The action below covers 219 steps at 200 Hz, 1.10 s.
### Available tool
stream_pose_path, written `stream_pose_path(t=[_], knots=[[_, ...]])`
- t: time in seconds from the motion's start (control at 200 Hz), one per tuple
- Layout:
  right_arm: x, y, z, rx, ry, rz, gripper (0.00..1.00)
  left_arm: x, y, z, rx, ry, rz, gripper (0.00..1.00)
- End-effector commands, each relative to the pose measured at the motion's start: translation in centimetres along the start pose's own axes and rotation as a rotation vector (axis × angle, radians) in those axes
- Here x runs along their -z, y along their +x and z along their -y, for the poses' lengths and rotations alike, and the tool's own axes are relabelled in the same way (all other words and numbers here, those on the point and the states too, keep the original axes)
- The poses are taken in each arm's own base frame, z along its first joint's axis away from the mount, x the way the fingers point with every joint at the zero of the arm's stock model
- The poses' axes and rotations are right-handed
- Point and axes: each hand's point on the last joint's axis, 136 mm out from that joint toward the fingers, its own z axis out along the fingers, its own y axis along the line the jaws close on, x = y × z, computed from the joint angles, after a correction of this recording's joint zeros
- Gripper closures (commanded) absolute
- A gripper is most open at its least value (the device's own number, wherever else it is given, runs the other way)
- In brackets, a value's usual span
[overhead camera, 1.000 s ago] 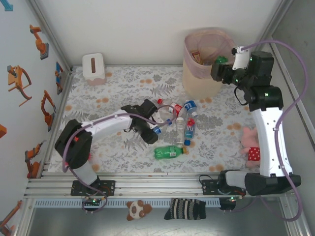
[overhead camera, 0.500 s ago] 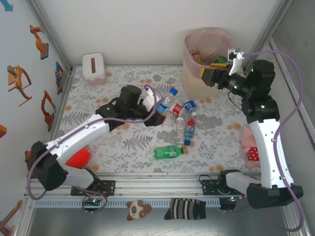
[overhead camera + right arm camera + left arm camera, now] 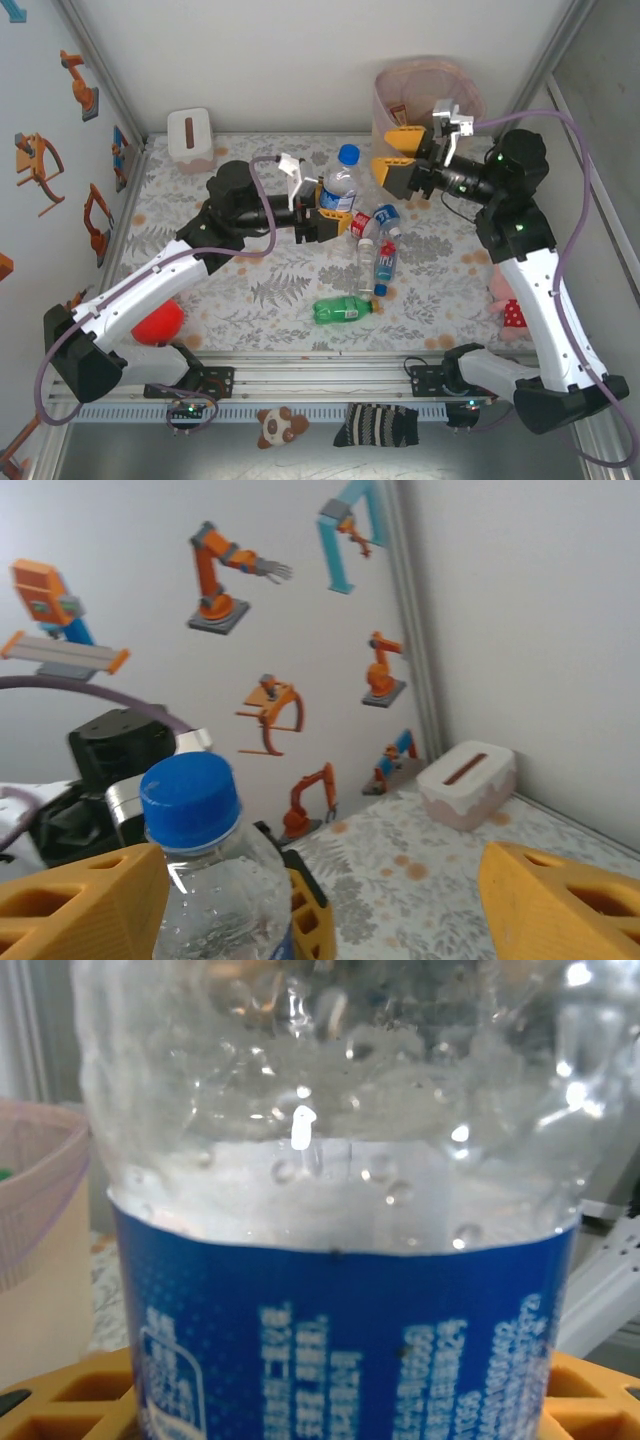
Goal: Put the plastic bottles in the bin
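Left gripper: jaws pinched on the held bottle, low on its body, across the blue label. Yellow fingers on either side of that label in the left wrist view. Long axis of the held bottle roughly upright, blue cap uppermost, base down at the fingers, raised above the table. Droplets on the inside of the clear wall above the label.

Right gripper: jaws spread wide, nothing clamped between them. Pointed at the left gripper, fingertips just short of the held bottle and apart from it. In the right wrist view, cap and shoulder of the held bottle just inside one yellow finger, with the left gripper directly behind.

Bin: upright, mouth up, immediately behind the right gripper; from the left gripper, beyond the held bottle.

Loose bottles: lying flat on the table just nearside of both grippers, several touching. Two clear ones side by side, long axes running near to far, one with its blue cap toward the arm bases. Green bottle nearer the arm bases, apart from the rest, long axis left to right, neck toward the right arm's side.

Tissue box: well apart, far-left of the left gripper. Red ball: beside the left arm, near its base. Pink toy: against the right arm's inner side.
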Motion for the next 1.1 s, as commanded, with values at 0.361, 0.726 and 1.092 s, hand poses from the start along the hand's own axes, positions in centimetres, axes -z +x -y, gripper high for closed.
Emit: stream_pose_path(t=[0.361,0.726,1.092], knots=[[-3.3,2.2,-5.2,0.089,-0.243,-0.074,0.16,0.8,-2.8,3.2,-0.042,0.138,0.08,0.44],[-4.8,2.5,-5.5,0.055,-0.271,-0.08,0.28,0.7,-2.7,3.3,-0.033,0.15,0.077,0.43],[-4.8,1.8,-5.2,0.041,-0.238,-0.066,0.4,0.8,-2.8,3.0,-0.033,0.126,0.082,0.38]])
